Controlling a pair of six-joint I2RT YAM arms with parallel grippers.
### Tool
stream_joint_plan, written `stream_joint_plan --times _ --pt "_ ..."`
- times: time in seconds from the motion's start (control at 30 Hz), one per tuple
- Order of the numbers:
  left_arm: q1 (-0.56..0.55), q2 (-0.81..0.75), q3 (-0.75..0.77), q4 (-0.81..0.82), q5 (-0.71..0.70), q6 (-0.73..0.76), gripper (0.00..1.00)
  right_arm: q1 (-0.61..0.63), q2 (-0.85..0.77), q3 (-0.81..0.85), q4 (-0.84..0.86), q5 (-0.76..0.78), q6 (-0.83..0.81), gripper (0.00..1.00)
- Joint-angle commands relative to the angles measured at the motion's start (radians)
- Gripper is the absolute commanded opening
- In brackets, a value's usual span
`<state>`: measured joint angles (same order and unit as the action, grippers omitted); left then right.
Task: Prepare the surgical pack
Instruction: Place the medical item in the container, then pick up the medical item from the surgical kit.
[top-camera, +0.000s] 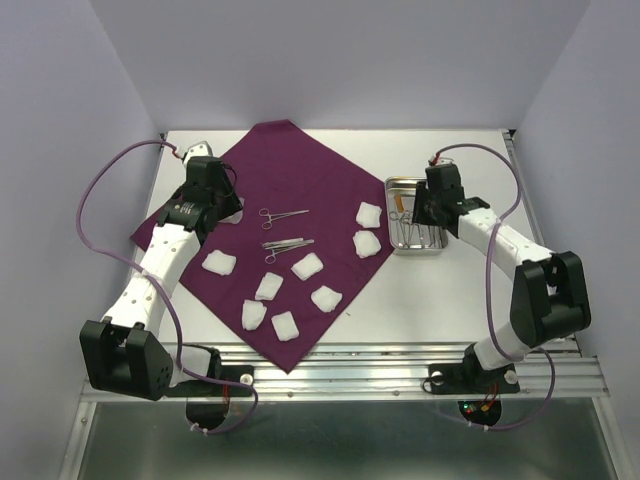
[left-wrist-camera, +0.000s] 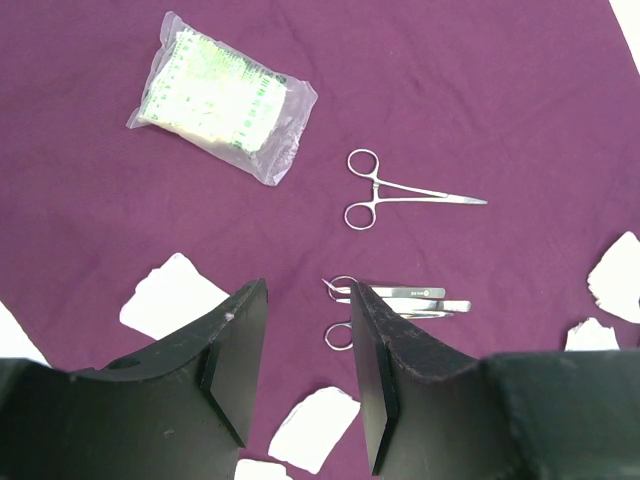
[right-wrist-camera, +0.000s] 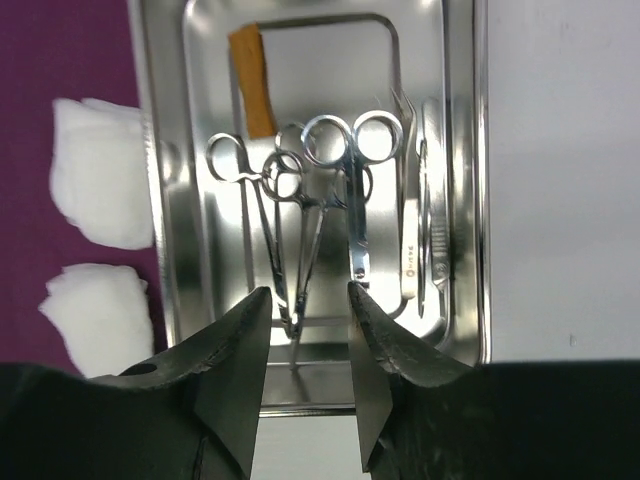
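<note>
The surgical pack (top-camera: 290, 165) is a large purple cloth spread as a diamond on the white table. On it lie a hemostat (left-wrist-camera: 400, 190), tweezers with scissors (left-wrist-camera: 410, 298), a sealed gauze packet (left-wrist-camera: 225, 95) and several white gauze pads (top-camera: 306, 266). My left gripper (left-wrist-camera: 310, 290) hovers open over the cloth's left part, nothing between its fingers. Over the steel tray (right-wrist-camera: 465, 200), just right of the cloth, my right gripper (right-wrist-camera: 308, 292) hangs open and empty. Several scissors and clamps (right-wrist-camera: 300, 200) lie below it in the tray.
An orange strip (right-wrist-camera: 252, 80) lies at the tray's far end. Two gauze pads (right-wrist-camera: 100, 185) sit at the cloth's right edge beside the tray. In the top view the tray (top-camera: 418, 250) stands near my right arm, with bare white table around it.
</note>
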<state>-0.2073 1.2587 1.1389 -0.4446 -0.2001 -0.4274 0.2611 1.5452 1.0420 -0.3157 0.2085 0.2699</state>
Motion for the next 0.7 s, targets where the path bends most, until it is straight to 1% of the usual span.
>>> stream_joint_plan --times 0.0,0.03,0.13,0.17,0.2,0.27,0.33,0.37,0.43,0.47,0.53,0.6,0.67 --pt "0.005 -0.028 0.007 0.035 -0.013 0.007 0.50 0.027 -0.037 0.091 -0.005 -0.058 0.025 0.42" --pt "0.005 -0.025 0.009 0.034 -0.015 0.007 0.50 0.071 -0.031 0.120 -0.006 -0.054 0.029 0.42" --pt "0.005 -0.019 0.015 0.034 -0.018 0.007 0.50 0.150 0.025 0.173 -0.020 -0.024 0.029 0.42" --pt "0.005 -0.019 0.016 0.029 -0.018 0.007 0.50 0.205 0.047 0.214 -0.025 -0.018 0.025 0.45" --pt "0.005 -0.018 0.018 0.029 -0.018 0.007 0.50 0.231 0.067 0.236 -0.032 0.000 0.023 0.45" --pt "0.005 -0.019 0.018 0.024 -0.019 0.007 0.50 0.304 0.136 0.300 -0.039 0.009 0.008 0.47" --pt "0.006 -0.022 0.018 0.021 -0.027 0.007 0.50 0.351 0.186 0.348 -0.046 0.019 -0.006 0.47" --pt "0.008 -0.024 0.019 0.020 -0.030 0.007 0.50 0.393 0.244 0.407 -0.051 0.022 -0.027 0.49" --pt "0.017 -0.027 0.019 0.014 -0.028 0.004 0.50 0.426 0.308 0.473 -0.071 0.023 -0.057 0.51" --pt "0.020 -0.028 0.019 0.014 -0.028 0.003 0.50 0.437 0.373 0.508 -0.077 0.016 -0.090 0.52" --pt "0.031 -0.038 0.016 0.011 -0.024 0.001 0.50 0.455 0.435 0.601 -0.079 -0.026 -0.129 0.54" --pt "0.042 -0.042 0.016 0.006 -0.022 0.003 0.50 0.455 0.521 0.660 -0.076 -0.056 -0.176 0.55" --pt "0.058 -0.053 0.016 -0.002 -0.022 0.009 0.50 0.455 0.578 0.754 -0.077 -0.080 -0.204 0.55"
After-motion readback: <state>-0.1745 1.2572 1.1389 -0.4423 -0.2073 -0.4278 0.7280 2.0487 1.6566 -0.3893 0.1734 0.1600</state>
